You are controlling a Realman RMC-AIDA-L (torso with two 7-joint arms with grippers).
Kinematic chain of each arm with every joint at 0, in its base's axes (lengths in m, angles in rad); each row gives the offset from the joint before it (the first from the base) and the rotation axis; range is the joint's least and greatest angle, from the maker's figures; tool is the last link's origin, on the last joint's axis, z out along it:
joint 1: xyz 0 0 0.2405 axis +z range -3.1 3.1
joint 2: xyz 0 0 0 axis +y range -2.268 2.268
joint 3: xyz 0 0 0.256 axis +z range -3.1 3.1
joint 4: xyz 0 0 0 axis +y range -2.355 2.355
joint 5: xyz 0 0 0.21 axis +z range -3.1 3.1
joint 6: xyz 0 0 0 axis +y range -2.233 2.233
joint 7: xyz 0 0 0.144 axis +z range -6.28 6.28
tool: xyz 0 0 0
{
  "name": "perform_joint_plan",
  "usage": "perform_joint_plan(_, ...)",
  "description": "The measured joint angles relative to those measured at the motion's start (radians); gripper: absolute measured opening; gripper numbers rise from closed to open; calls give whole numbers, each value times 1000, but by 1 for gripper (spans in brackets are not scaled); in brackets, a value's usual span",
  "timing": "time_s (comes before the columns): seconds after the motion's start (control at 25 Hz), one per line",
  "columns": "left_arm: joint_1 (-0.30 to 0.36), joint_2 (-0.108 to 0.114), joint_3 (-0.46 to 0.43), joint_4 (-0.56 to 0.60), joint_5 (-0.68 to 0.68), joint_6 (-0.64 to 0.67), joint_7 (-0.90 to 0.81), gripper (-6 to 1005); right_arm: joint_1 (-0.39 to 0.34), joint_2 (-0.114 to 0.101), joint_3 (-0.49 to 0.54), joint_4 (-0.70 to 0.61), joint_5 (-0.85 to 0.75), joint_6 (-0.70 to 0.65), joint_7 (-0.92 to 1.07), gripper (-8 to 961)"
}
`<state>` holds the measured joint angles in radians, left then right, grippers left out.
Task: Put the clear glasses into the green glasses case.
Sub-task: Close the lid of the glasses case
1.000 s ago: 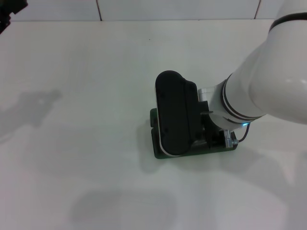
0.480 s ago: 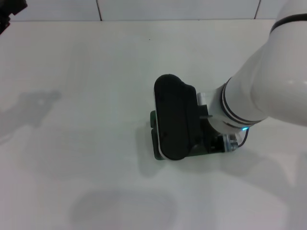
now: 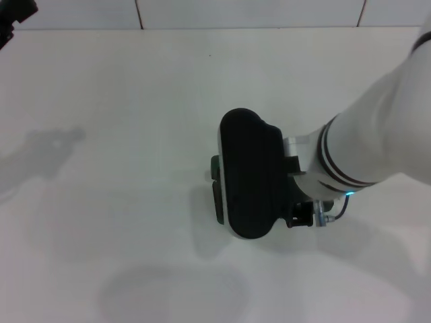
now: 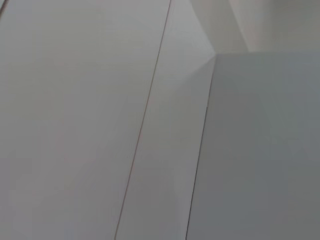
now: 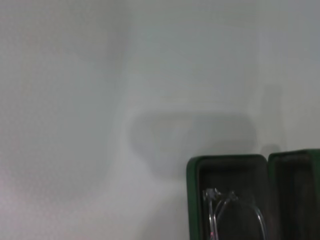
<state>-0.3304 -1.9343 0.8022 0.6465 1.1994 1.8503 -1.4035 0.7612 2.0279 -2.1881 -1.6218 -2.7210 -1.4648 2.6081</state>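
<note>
The green glasses case [image 5: 192, 200] lies open on the white table. In the right wrist view its dark lining shows, and the clear glasses [image 5: 233, 214] lie inside one half, lenses and a temple arm visible. In the head view only a thin strip of the green glasses case [image 3: 215, 188] shows, at the left of my right arm's black wrist housing [image 3: 250, 182], which hangs directly over the case and hides the rest, including my right gripper's fingertips. A dark bit of my left arm [image 3: 12, 15] sits parked at the far left corner.
The white table [image 3: 121, 134] spreads out on all sides of the case, with a tiled wall [image 3: 202, 12] behind its far edge. The left wrist view holds only plain white surfaces with a seam [image 4: 145, 115].
My right arm has shifted slightly toward the table's near edge, so its black housing now covers more of the green case. The left arm has not moved.
</note>
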Motion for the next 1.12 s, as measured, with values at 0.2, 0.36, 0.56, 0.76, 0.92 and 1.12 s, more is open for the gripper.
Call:
perform_joint_plan(0.2, 1, 0, 0, -1, -4, 7, 0, 53, -73, 0, 65, -113, -9, -89, -5, 184)
perform_joint_plan(0.36, 2, 0, 0, -1, -7, 8, 0, 54, -115, 0, 115, -163, -13, -178, 2, 177)
perform_joint_plan(0.56, 2, 0, 0, -3, -7, 9, 0, 54, -167, 0, 137, -198, -93, -231, 19, 169)
perform_joint_plan(0.76, -1, 0, 0, -4, -7, 9, 0, 54, -174, 0, 140, -149, -110, -230, 23, 61)
perform_joint_plan(0.92, -4, 0, -2, -6, -4, 9, 0, 54, -176, -1, 150, -93, -113, -187, 15, 45)
perform_joint_plan(1.12, 0, 0, -2, -6, -3, 9, 0, 54, -177, -2, 177, -39, -107, -139, -8, 46)
